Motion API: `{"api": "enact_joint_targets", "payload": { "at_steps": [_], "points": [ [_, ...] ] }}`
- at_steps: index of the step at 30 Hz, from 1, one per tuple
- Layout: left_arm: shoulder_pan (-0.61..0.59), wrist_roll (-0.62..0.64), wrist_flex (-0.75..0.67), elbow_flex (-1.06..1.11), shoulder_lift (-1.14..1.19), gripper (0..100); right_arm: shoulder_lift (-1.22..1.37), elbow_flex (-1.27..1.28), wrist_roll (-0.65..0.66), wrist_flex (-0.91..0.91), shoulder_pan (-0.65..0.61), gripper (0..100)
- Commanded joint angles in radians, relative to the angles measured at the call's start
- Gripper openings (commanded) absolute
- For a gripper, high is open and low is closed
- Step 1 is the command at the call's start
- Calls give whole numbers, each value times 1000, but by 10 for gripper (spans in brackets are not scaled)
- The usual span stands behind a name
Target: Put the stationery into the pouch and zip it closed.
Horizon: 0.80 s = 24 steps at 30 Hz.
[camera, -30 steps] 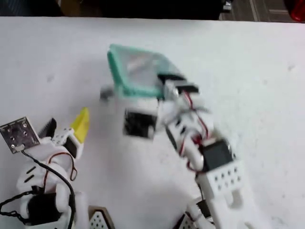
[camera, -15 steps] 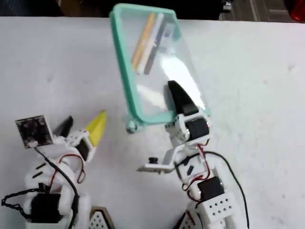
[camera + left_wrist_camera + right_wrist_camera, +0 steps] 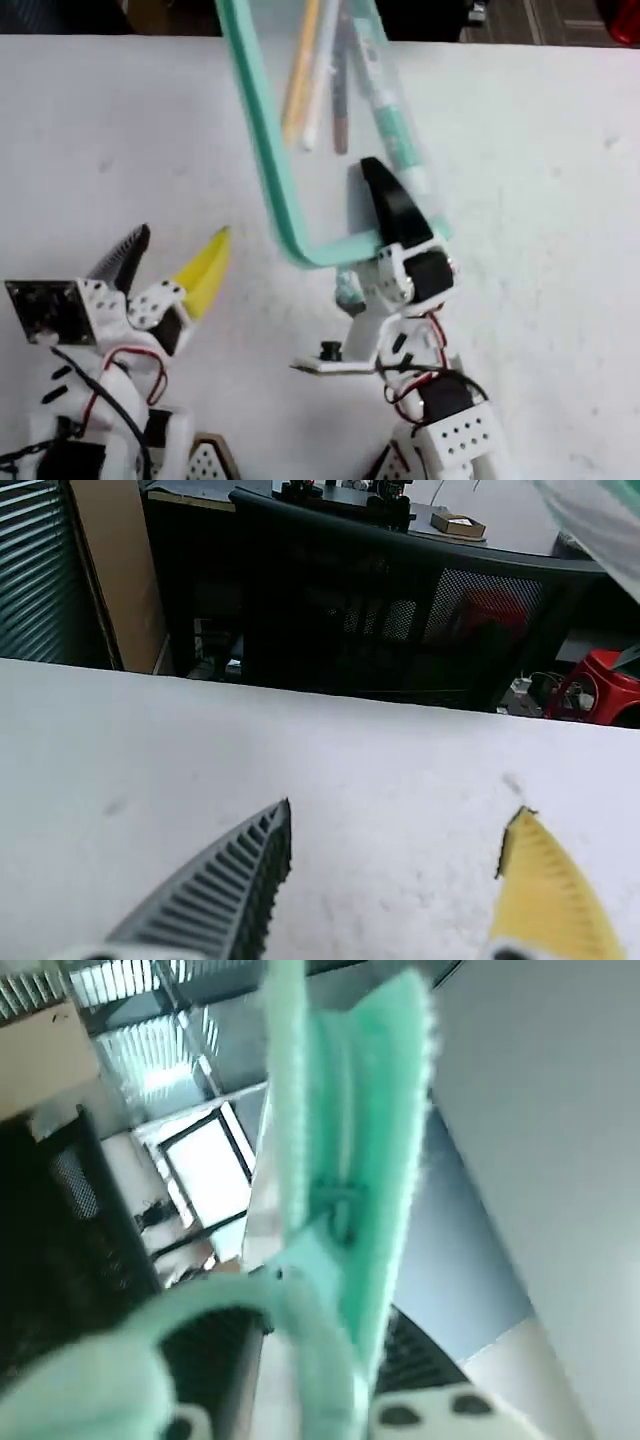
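A clear pouch (image 3: 300, 150) with a mint green edge hangs lifted high above the table in the high view. Several pens and markers (image 3: 320, 80) lie inside it. My right gripper (image 3: 385, 225) is shut on the pouch's lower edge, its black finger (image 3: 385, 200) against the clear side. The right wrist view looks close along the green zipper band (image 3: 350, 1160), with the zipper pull (image 3: 335, 1210) near the middle. Down at the table's front left, my left gripper (image 3: 180, 240) stands open and holds nothing. Its grey and yellow fingers spread wide over bare table (image 3: 400, 820).
The white table (image 3: 540, 150) stretches to the right and back. Beyond its far edge, the left wrist view shows a black mesh chair (image 3: 400, 620) and a red object (image 3: 590, 685).
The right gripper has raised the pouch off the table and tilted it up toward the high camera, so the pens now show inside. The left gripper has shifted slightly and spread wider.
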Motion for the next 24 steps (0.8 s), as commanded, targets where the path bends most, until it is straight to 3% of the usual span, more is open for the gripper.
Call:
{"api": "enact_joint_targets", "payload": {
  "at_steps": [1,3,11,21,24],
  "points": [
    [13,-14,84,-114,10,338,-28,-110,-20,260,35,17],
    [15,-58,110,-140,10,339,-35,-152,-29,429,35,17],
    [156,-414,195,-166,8,340,-25,-427,-315,924,25,17],
    [245,-818,258,-273,13,365,-25,-644,-361,1376,-8,18],
    [249,-882,276,-305,13,365,-25,-700,-359,1511,-45,18]
  ]
}}
